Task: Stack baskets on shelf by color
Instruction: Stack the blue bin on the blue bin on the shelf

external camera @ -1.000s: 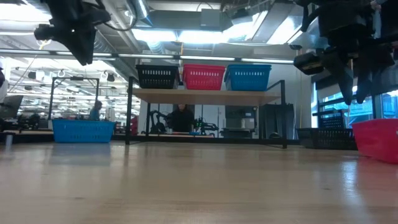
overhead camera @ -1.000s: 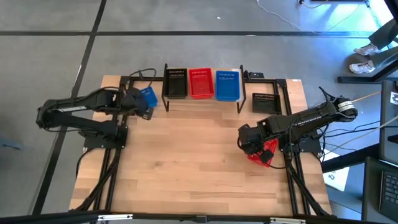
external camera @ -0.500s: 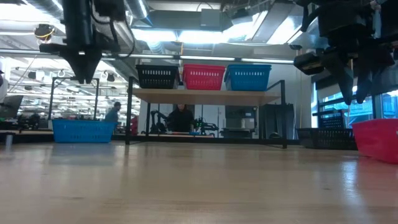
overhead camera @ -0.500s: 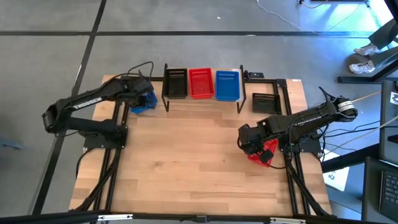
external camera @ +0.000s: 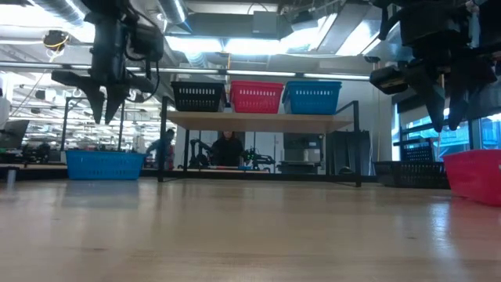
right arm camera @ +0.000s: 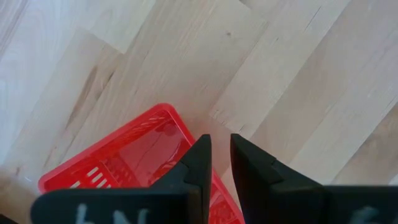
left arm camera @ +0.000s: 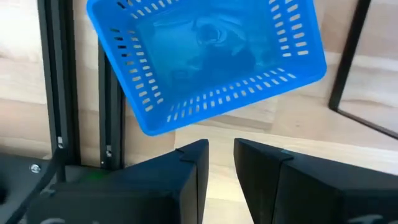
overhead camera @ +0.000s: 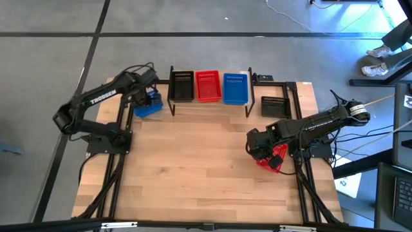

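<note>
Layout: three baskets sit side by side on the shelf (overhead camera: 209, 102).
Single baskets are set on the counter (overhead camera: 199, 167) left (overhead camera: 149, 108), right (overhead camera: 273, 106) and right-front (overhead camera: 273, 158) of it.

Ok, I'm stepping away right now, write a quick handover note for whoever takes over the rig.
Left gripper: empty, fingers slightly apart, hovering above the loose blue basket on the table left of the shelf.
Right gripper: empty, narrow gap, hanging over the loose red basket near the table's right edge.
Done: one black, one red and one blue basket stand side by side on the shelf.
Left: stack the loose blue and red baskets, plus the black basket right of the shelf, by colour.
</note>
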You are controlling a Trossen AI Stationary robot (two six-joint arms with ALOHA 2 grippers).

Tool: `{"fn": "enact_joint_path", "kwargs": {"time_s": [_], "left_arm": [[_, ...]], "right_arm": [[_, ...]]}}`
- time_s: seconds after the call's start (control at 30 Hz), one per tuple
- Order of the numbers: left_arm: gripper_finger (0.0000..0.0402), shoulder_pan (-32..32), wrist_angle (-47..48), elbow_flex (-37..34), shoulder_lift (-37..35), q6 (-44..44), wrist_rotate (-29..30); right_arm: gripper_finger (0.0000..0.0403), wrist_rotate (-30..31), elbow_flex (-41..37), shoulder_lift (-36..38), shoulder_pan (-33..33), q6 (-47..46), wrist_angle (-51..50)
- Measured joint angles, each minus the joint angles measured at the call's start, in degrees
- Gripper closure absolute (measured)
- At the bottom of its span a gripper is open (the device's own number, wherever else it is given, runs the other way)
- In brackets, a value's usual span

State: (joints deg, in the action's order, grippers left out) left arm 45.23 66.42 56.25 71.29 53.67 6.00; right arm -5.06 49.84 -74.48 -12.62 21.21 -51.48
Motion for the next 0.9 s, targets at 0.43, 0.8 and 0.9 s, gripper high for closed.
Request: {"fn": "enact_joint_path", "kwargs": {"time_s": [0.43, 0.8, 0.9], "left_arm": [[0.0333, 0.95, -0.76, 0.00, 6.36, -36.71, -1.54], [0.0333, 0.95, -3.66, 0.00, 11.04, -44.37, -3.92], [0.0333, 0.94, -4.03, 0.00, 12.70, -44.40, -4.01]], "right_arm": [[0.0344, 0.00, 0.00, 0.00, 0.02, 0.09, 0.04], [0.0344, 0.00, 0.00, 0.00, 0.00, 0.26, 0.04], [0.0344, -0.02, 0.00, 0.00, 0.02, 0.11, 0.04]]}}
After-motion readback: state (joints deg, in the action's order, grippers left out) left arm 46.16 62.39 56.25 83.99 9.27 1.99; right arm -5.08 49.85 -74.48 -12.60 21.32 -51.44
